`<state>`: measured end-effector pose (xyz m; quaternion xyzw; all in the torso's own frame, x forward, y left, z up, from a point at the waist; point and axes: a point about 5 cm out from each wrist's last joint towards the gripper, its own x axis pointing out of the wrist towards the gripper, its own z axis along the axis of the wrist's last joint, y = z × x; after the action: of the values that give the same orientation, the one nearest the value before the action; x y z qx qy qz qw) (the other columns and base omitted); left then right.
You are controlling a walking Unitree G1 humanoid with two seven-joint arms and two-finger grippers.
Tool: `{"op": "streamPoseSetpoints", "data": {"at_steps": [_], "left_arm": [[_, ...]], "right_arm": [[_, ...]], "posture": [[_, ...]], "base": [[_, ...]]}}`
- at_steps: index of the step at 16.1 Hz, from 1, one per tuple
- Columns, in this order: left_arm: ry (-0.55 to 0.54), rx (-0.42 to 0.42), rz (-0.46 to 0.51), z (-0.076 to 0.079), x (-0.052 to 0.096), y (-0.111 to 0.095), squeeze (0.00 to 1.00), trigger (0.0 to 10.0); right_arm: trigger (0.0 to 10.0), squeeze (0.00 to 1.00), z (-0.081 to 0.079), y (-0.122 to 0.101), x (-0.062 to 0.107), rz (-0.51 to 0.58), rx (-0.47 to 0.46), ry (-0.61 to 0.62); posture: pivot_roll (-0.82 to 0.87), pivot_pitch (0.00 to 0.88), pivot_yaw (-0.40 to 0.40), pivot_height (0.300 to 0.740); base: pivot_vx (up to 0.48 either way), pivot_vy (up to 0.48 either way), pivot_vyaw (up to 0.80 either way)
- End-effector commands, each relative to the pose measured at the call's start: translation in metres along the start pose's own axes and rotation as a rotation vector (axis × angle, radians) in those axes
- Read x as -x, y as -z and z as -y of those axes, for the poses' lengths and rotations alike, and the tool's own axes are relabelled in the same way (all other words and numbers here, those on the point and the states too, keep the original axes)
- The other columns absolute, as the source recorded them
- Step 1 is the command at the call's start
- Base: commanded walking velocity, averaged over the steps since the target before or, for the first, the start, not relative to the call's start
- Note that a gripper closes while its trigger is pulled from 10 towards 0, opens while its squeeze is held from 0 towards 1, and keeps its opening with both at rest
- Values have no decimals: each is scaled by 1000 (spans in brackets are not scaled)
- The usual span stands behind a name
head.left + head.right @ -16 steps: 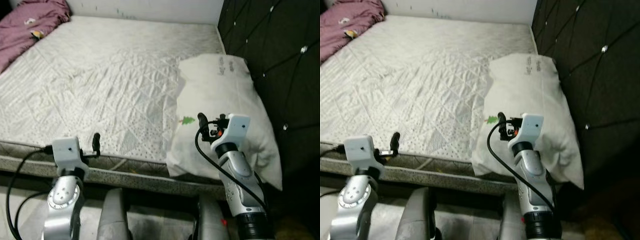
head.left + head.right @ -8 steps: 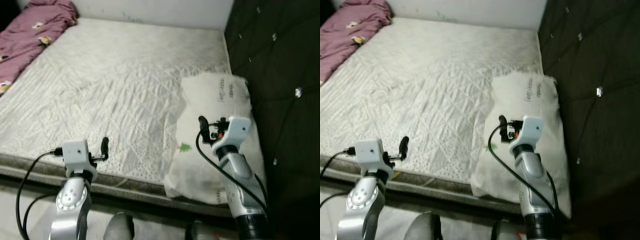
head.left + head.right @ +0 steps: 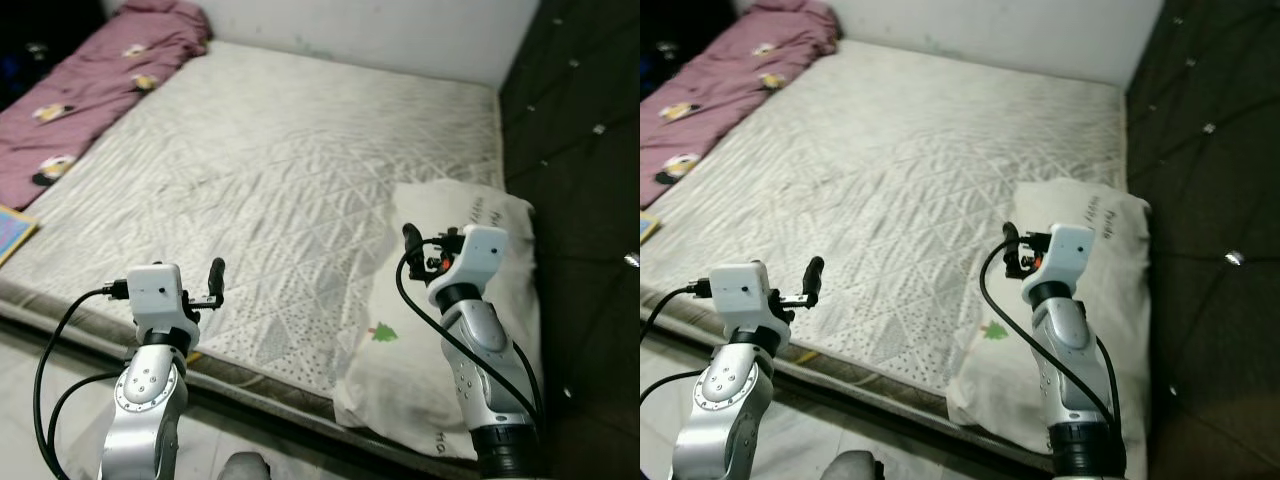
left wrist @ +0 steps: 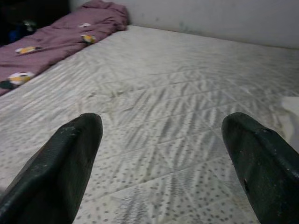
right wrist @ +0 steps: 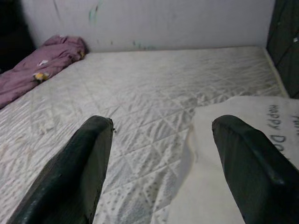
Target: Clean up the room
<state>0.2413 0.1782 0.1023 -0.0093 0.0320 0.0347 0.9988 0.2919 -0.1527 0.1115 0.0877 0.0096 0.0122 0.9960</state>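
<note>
Left gripper at 7 o'clock, over the mattress edge, fingers spread wide, nothing held. Right gripper at 4 o'clock, above the pillow, fingers likewise apart and empty. Pillow flat against the dark headboard at 3 o'clock, one corner hanging off the near edge. Probably soft, light, floppy; best pinched at a corner or side seam, not the middle. Farther out, purple blanket bunched at 10 o'clock, limp and bulky by the look of it; likely needs a gathered fold for grip.
</note>
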Motion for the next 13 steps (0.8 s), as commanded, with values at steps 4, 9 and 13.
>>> {"op": "streamPoseSetpoints", "data": {"at_steps": [4, 9, 13], "left_arm": [[-36, 2, 10, -5, 2, -5, 0, 10000], [-38, 16, 5, -4, 1, -5, 0, 10000], [-54, 48, -2, -7, 2, -5, 0, 10000]], "right_arm": [[10000, 0, 4, 3, 10, -1, 124, 77], [10000, 0, 6, -1, 11, -18, 135, 98], [10000, 0, 6, -5, 10, -47, 61, 135]], "posture": [[39, 0, -9, 740], [37, 0, -11, 740], [37, 0, -15, 740]], "base": [[0, 0, 0], [0, 0, 0], [0, 0, -800]]}}
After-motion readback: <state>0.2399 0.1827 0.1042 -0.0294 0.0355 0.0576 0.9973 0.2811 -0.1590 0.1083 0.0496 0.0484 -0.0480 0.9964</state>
